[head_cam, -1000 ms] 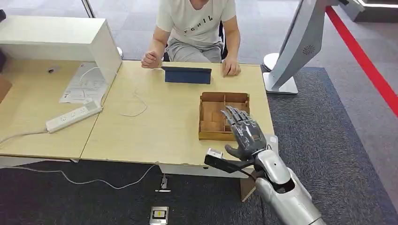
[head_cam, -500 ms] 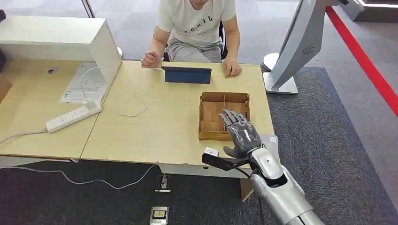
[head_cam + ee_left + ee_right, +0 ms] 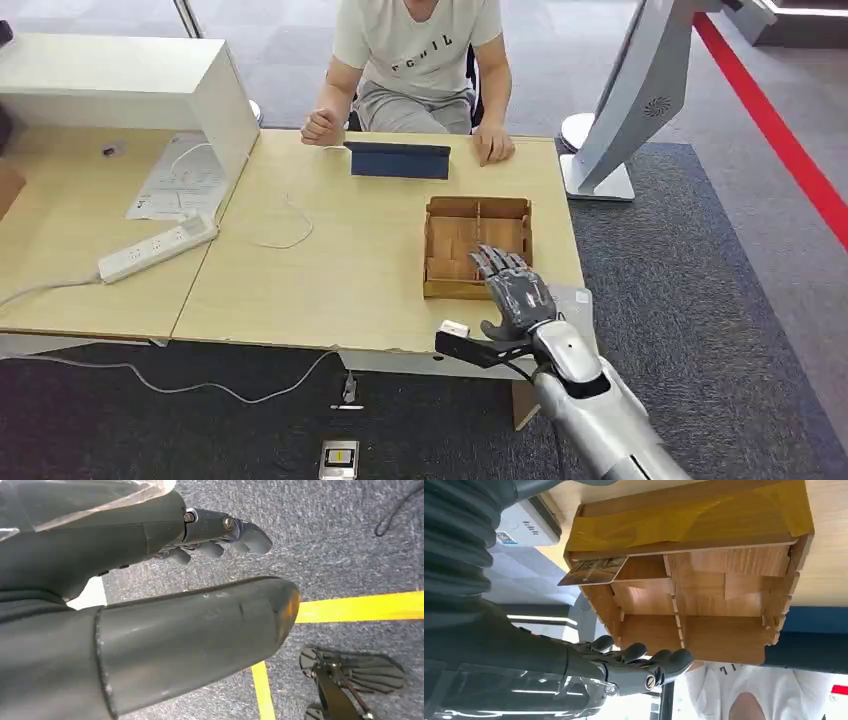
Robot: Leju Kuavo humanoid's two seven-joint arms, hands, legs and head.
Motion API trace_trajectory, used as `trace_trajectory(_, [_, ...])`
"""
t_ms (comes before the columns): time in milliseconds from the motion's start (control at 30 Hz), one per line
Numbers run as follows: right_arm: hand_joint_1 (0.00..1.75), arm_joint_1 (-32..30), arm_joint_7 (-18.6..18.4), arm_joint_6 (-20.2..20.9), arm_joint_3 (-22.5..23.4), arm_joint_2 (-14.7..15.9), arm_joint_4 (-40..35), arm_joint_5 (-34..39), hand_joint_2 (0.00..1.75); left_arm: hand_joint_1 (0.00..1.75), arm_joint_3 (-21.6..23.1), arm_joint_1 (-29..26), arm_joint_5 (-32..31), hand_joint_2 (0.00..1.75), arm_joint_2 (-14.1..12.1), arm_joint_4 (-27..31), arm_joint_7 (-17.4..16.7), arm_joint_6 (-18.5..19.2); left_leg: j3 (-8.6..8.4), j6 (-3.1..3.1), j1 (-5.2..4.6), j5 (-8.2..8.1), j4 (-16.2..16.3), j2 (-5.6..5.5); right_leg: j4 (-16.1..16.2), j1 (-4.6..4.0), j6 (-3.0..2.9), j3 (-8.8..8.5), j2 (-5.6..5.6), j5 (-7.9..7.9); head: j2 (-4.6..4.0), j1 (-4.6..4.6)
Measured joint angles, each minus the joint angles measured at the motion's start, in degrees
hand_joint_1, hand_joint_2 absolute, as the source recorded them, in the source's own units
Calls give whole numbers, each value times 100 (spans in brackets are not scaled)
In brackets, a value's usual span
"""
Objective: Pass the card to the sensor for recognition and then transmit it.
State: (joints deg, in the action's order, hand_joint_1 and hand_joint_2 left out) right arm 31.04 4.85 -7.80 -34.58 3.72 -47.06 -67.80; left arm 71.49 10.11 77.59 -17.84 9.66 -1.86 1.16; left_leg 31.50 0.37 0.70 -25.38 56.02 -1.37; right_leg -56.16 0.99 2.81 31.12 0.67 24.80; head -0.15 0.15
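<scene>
A card [image 3: 594, 570] with a brownish print lies tilted in a corner compartment of the wooden divided box [image 3: 684, 540]. The box [image 3: 450, 290] sits near the table's front right corner. My right hand [image 3: 512, 292] hovers over the box's near right part with its fingers [image 3: 644, 662] spread and nothing in them. A dark blue flat device [image 3: 398, 160] stands at the table's far edge in front of a seated person [image 3: 420, 60]. In the left wrist view my left hand [image 3: 150, 580] hangs over the grey floor and holds nothing.
A white power strip [image 3: 158, 248], a thin cable [image 3: 285, 225] and papers [image 3: 180, 185] lie on the left. A white cabinet [image 3: 120, 85] stands at the back left, a white kiosk [image 3: 630, 110] beyond the table's right end. The person's hands rest either side of the blue device.
My right hand has drawn back a little toward the box's near edge and sunk slightly. The person and the things on the table have stayed put.
</scene>
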Motion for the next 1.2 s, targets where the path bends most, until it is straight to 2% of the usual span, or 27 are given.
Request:
trace_trajectory(533, [0,415,81,-188,-4,-4,715,-151,175,0,0,-1,-20,0,-4,0,-125,-26,0,0,0,0,0,1,0,0,0,1,1,0,0,0])
trace_trajectory(900, [0,420,-39,-192,-9,9,1058,-74,175,0,0,-1,-114,0,-42,0,37,112,0,0,0,0,0,1,0,0,0,1,1,0,0,0])
trace_trajectory(1200, [0,602,-46,-205,9,109,1180,-59,175,0,0,-6,-144,0,-105,-2,44,188,0,0,0,0,0,3,0,0,-1,1,2,-1,0,2])
